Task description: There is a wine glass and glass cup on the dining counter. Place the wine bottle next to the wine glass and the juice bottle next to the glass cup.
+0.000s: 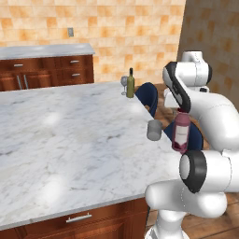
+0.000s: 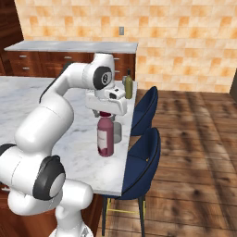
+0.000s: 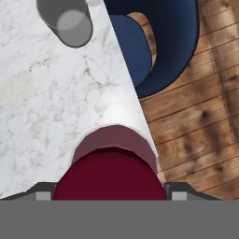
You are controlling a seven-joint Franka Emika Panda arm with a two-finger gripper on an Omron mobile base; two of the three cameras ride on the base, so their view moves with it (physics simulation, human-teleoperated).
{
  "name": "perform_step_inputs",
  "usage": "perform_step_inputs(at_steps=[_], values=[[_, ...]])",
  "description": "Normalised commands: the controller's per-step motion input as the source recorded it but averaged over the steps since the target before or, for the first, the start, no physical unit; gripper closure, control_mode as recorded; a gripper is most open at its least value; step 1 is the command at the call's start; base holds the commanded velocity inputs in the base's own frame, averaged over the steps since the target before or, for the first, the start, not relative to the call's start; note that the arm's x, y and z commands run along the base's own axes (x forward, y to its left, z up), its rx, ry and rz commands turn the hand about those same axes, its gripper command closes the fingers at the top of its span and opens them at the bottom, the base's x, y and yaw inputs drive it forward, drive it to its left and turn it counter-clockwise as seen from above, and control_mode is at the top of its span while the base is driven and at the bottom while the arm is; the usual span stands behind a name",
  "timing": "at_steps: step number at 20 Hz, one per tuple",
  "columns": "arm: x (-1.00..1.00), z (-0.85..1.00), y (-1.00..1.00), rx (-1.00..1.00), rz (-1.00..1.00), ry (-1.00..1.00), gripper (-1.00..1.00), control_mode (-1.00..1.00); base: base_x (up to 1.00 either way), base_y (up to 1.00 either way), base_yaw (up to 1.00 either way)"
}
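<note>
While I've got the juice bottle [image 2: 105,137] pinched by its cap in the gripper [image 2: 106,112], jaws closed snug on either side of it, the job is just setting it down clean beside the cup [image 3: 66,19], which sits ahead of the jaws near the counter [image 1: 70,140] edge. Bottle hangs below the jaws, and I can't tell if its base is touching the marble yet. I'd ease it straight down, keep it upright, stay off the edge on the stool side, and let go only once it's seated. It's stubby, dark red, smooth with a white label; the cup is pale translucent grey. Wine bottle [image 1: 130,83] already stands by the wine glass [image 1: 124,83], far beyond the jaws.
</note>
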Motion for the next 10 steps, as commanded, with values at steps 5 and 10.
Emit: perform_step_inputs(at_steps=[5, 10], values=[[0.26, -0.09, 0.10, 0.00, -0.03, -0.09, 1.00, -1.00, 0.00, 0.00, 0.00], [0.41, -0.20, 0.15, -0.02, -0.03, 0.00, 1.00, -1.00, 0.00, 0.00, 0.00]])
